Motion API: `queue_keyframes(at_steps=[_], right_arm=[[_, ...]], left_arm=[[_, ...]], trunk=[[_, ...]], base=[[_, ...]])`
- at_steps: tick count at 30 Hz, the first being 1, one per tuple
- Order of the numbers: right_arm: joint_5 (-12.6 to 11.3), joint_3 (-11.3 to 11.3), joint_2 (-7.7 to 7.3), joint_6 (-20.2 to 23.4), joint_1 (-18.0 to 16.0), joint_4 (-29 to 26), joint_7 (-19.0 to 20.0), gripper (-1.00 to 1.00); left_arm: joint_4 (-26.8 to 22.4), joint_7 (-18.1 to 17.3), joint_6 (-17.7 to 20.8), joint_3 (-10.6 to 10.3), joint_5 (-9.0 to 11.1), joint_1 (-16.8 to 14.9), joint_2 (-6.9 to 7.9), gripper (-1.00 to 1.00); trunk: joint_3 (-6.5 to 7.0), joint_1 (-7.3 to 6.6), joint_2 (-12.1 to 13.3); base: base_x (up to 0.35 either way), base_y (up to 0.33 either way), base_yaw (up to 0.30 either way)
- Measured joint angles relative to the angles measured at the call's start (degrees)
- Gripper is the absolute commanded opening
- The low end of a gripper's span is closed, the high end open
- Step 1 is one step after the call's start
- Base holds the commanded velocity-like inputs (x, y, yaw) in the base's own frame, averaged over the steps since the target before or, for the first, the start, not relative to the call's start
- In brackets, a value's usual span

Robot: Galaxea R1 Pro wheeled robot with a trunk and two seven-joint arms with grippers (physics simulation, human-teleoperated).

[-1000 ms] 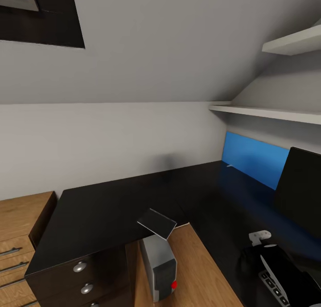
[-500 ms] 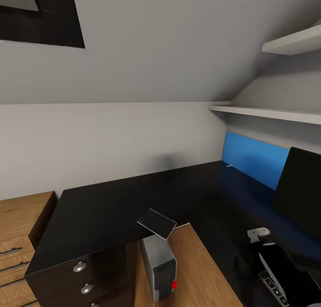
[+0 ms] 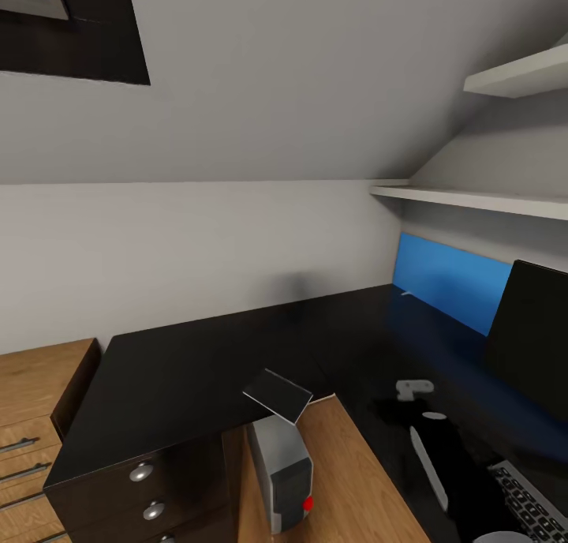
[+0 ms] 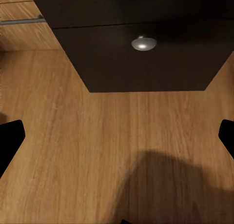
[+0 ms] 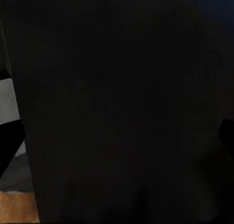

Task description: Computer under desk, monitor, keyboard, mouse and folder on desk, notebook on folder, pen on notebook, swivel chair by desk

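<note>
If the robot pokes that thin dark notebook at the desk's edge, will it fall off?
Probably, yes. The notebook looks thin and flat, so likely light and slidy on the smooth desk. One corner seems to hang past the edge above the computer, so a push might tip it off.

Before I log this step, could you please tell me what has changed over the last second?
The right arm has swung forward and toward the robot's left over the desk. The keyboard, earlier mostly hidden under the arm, now lies uncovered on the desk near the monitor; whether it shifted is unclear. The notebook, computer and monitor have stayed put.
</note>
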Motion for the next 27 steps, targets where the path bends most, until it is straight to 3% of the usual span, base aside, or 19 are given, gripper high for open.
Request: queue_keyframes(at_steps=[5, 8, 12, 18, 27], right_arm=[[-1.6, -0.1, 4.07, 0.0, 0.1, -2.5, -1.7, 1.00], [-1.9, 0.0, 6.79, -0.1, 0.3, -3.3, -6.6, 1.00], [-2.0, 0.2, 8.62, -0.2, 0.4, -3.4, -10.7, 1.00], [-1.9, 1.0, 10.46, -1.9, 0.5, -3.3, -15.7, 1.00], [-1.8, 2.5, 10.74, -2.7, 0.5, -3.2, -18.8, 1.00]], left_arm=[[0.0, 0.0, 0.0, 0.0, 0.0, 0.0, 0.01, 1.00], [0.1, 0.0, 0.0, 0.0, 0.1, 0.0, 0.01, 1.00], [0.1, 0.0, 0.1, 0.1, 0.2, 0.0, 0.02, 1.00], [0.2, 0.2, 0.3, 0.2, 0.3, 0.0, 0.14, 1.00], [0.1, 0.3, 0.4, 0.3, 0.4, 0.0, 0.19, 1.00]], trunk=[[0.00, 0.00, 0.0], [0.00, 0.00, 0.0], [0.00, 0.00, 0.0], [0.00, 0.03, 0.0], [0.00, 0.04, 0.0]], base=[[0.000, 0.000, 0.118], [0.000, 0.000, 0.252], [0.000, 0.000, 0.271], [-0.141, 0.000, 0.278], [-0.326, 0.000, 0.279]])
